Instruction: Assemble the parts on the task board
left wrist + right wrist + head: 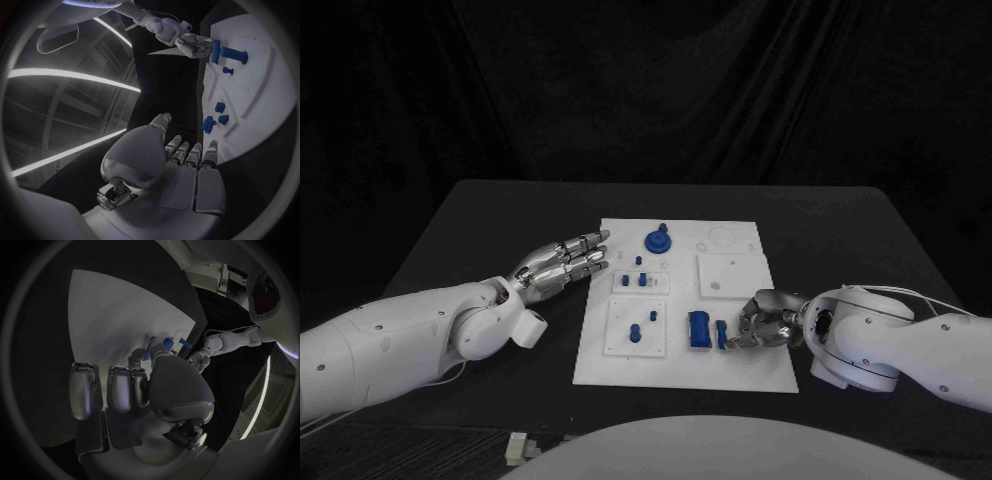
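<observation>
While your right hand (764, 322) sat at the near right of the task board (747, 245), its fingers were curled in against a slim upright blue part (721, 333), and from the head view and the left wrist view I judged it to be gripping or steadying that piece beside the taller blue block (698, 331). That placement suited seating the slim part into the board next to the block. Whether the fingers truly pinched it or only pressed on it, I could not tell: the right wrist view hid the contact behind the thumb and palm, with just blue slivers showing past the fingertips.

Your left hand (564, 262) hung open and tilted above the board's left edge, fingers straight and close together, holding nothing. I read that as a waiting post, since it was held clear of the board.

Farther out, a round blue knob (658, 240) stood at the far end of the board, small blue pegs (639, 279) sat on a raised plate mid-left, and two more pegs (635, 333) stood on the near-left plate. A blank white square plate (730, 272) lay mid-right. Fine sockets and ring marks near the far right corner were too faint to read.
</observation>
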Available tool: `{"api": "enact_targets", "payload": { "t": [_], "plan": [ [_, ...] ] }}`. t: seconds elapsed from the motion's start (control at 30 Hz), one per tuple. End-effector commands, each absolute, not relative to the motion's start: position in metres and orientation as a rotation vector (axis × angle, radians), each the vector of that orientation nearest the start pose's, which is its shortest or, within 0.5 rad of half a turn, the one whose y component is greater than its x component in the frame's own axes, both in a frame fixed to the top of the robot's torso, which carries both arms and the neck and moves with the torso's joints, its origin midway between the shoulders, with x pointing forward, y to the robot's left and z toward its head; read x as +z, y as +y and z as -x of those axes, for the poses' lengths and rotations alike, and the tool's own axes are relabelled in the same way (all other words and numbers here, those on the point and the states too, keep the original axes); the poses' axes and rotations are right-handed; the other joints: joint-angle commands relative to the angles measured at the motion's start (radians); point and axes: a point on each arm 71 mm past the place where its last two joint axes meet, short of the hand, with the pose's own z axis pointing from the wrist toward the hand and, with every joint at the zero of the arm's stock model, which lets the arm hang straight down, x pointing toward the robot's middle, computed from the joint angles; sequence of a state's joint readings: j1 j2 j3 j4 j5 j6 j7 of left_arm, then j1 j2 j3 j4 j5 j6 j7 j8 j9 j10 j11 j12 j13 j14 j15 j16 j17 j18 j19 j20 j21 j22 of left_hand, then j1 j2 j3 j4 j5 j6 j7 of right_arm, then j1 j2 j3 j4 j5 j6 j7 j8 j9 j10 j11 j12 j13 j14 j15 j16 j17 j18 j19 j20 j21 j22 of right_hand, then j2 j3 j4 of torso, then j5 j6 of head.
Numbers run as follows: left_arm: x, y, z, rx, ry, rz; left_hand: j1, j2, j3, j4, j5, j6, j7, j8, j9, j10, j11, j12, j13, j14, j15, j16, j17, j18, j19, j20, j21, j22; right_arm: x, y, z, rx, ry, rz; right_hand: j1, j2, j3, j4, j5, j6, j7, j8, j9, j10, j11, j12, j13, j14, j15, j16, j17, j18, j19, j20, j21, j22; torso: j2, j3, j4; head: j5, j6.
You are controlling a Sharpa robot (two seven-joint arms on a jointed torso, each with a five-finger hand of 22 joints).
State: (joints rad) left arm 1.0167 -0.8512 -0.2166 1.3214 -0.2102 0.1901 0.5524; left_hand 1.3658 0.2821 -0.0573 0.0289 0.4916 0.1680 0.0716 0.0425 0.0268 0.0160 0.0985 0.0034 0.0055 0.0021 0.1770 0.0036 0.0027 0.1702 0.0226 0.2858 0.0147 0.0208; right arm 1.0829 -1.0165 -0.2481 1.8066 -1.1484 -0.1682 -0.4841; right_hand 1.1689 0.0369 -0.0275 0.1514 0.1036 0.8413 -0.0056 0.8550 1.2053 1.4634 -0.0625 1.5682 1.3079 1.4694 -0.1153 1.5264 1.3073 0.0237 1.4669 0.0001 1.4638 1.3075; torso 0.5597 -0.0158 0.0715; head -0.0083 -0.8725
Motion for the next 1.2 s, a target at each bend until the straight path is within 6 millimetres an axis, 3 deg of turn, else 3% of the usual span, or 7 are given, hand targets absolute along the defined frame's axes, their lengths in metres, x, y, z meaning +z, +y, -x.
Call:
{"api": "enact_targets", "payload": {
  "t": [0.03, 0.6, 0.77, 0.83, 0.9, 1.1, 1.2],
  "plan": [
    [-0.321, 0.249, -0.427, -1.758, 1.816, 0.979, 0.006, 0.003, 0.006, 0.0, 0.005, 0.0, 0.002, 0.005, 0.001, 0.002, 0.007, 0.003, 0.001, 0.0, 0.01, -0.002, -0.002, 0.006, 0.0, 0.006, 0.006, 0.001, -0.305, -0.228, -0.356, 0.419, 2.366, -0.24, 0.012, -0.002, -0.002, -0.008, -0.006, 0.009, 0.001, 0.004, 0.002, 0.107, -0.006, 0.003, 0.263, 0.077, -0.007, 0.0, 0.124, 0.004, 0.053, -0.008, 0.0, 0.226, 0.0, -0.0003, 0.0002, 0.0, 0.0],
    [-0.313, 0.262, -0.421, -1.725, 1.74, 0.975, 0.001, -0.008, 0.003, 0.001, 0.004, 0.02, 0.002, 0.012, 0.004, 0.009, 0.005, 0.005, 0.004, 0.001, 0.009, 0.0, -0.001, 0.006, 0.002, 0.005, 0.008, 0.002, -0.284, -0.242, -0.365, 0.52, 2.108, -0.355, -0.071, -0.016, -0.059, 0.071, -0.049, -0.031, 0.003, -0.05, -0.02, 0.107, -0.005, 0.003, 0.263, 0.068, -0.006, -0.015, 0.082, 0.012, 0.038, -0.007, -0.03, 0.216, -0.001, -0.0002, -0.0004, -0.007, 0.0],
    [-0.298, 0.267, -0.423, -1.722, 1.659, 0.938, -0.031, -0.034, -0.105, 0.149, -0.059, 0.076, 0.025, 0.028, 0.008, 0.027, -0.006, 0.008, 0.007, -0.001, -0.044, -0.002, -0.002, 0.009, -0.01, -0.04, -0.002, -0.008, -0.255, -0.253, -0.385, 0.621, 1.855, -0.396, -0.166, 0.054, -0.093, 0.141, 0.023, -0.012, 0.012, -0.138, -0.109, 0.107, 0.002, 0.003, 0.263, 0.002, 0.001, -0.179, -0.224, 0.062, -0.067, 0.001, -0.267, 0.129, -0.004, -0.0001, -0.0011, -0.008, 0.0],
    [-0.292, 0.267, -0.425, -1.724, 1.629, 0.92, -0.019, -0.037, -0.133, 0.212, -0.107, 0.088, 0.029, 0.029, 0.009, 0.03, -0.008, 0.008, 0.007, -0.002, -0.06, -0.003, -0.003, 0.009, -0.013, -0.057, -0.005, -0.011, -0.247, -0.257, -0.39, 0.667, 1.773, -0.424, -0.223, 0.083, -0.122, 0.135, 0.164, -0.015, 0.022, -0.174, -0.145, 0.016, 0.013, -0.115, 0.166, -0.069, 0.006, -0.346, -0.475, 0.094, -0.157, 0.014, -0.471, 0.045, -0.008, 0.0, -0.0019, -0.012, 0.0],
    [-0.286, 0.265, -0.427, -1.726, 1.596, 0.9, -0.018, -0.04, -0.156, 0.263, -0.163, 0.097, 0.029, 0.029, 0.01, 0.026, -0.015, 0.007, 0.005, -0.002, -0.077, -0.004, -0.003, 0.009, -0.019, -0.076, -0.01, -0.016, -0.241, -0.262, -0.395, 0.732, 1.696, -0.462, -0.219, 0.117, -0.157, 0.135, 0.175, -0.015, 0.057, -0.266, -0.251, -0.168, 0.046, -0.393, -0.051, -0.169, 0.042, -0.678, -0.828, 0.155, -0.318, 0.041, -0.902, -0.167, -0.012, -0.0002, -0.0019, -0.019, 0.0],
    [-0.278, 0.257, -0.434, -1.734, 1.522, 0.851, -0.065, -0.025, -0.21, 0.263, -0.254, 0.025, -0.047, -0.007, 0.0, -0.015, -0.105, -0.003, -0.005, -0.002, -0.166, -0.004, -0.003, 0.0, -0.023, -0.176, -0.015, -0.021, -0.24, -0.271, -0.407, 0.958, 1.566, -0.594, -0.213, 0.175, -0.249, 0.138, 0.077, -0.155, 0.199, -0.495, -0.541, -0.662, 0.219, -1.094, -0.605, -0.468, 0.229, -1.18, -1.048, 0.123, -0.536, 0.187, -1.305, -0.489, -0.048, 0.0048, -0.0045, -0.02, 0.0],
    [-0.278, 0.252, -0.436, -1.739, 1.517, 0.843, -0.061, -0.024, -0.22, 0.263, -0.255, -0.059, -0.112, -0.027, -0.01, -0.016, -0.132, -0.003, -0.006, -0.002, -0.18, -0.004, -0.003, -0.006, -0.023, -0.195, -0.015, -0.021, -0.245, -0.274, -0.407, 1.051, 1.544, -0.629, -0.206, 0.198, -0.303, 0.139, 0.029, -0.277, 0.17, -0.568, -0.677, -0.745, 0.276, -1.202, -0.778, -0.554, 0.284, -1.298, -1.125, 0.124, -0.579, 0.239, -1.4, -0.616, -0.058, 0.0063, -0.008, -0.019, 0.0]
  ]
}}
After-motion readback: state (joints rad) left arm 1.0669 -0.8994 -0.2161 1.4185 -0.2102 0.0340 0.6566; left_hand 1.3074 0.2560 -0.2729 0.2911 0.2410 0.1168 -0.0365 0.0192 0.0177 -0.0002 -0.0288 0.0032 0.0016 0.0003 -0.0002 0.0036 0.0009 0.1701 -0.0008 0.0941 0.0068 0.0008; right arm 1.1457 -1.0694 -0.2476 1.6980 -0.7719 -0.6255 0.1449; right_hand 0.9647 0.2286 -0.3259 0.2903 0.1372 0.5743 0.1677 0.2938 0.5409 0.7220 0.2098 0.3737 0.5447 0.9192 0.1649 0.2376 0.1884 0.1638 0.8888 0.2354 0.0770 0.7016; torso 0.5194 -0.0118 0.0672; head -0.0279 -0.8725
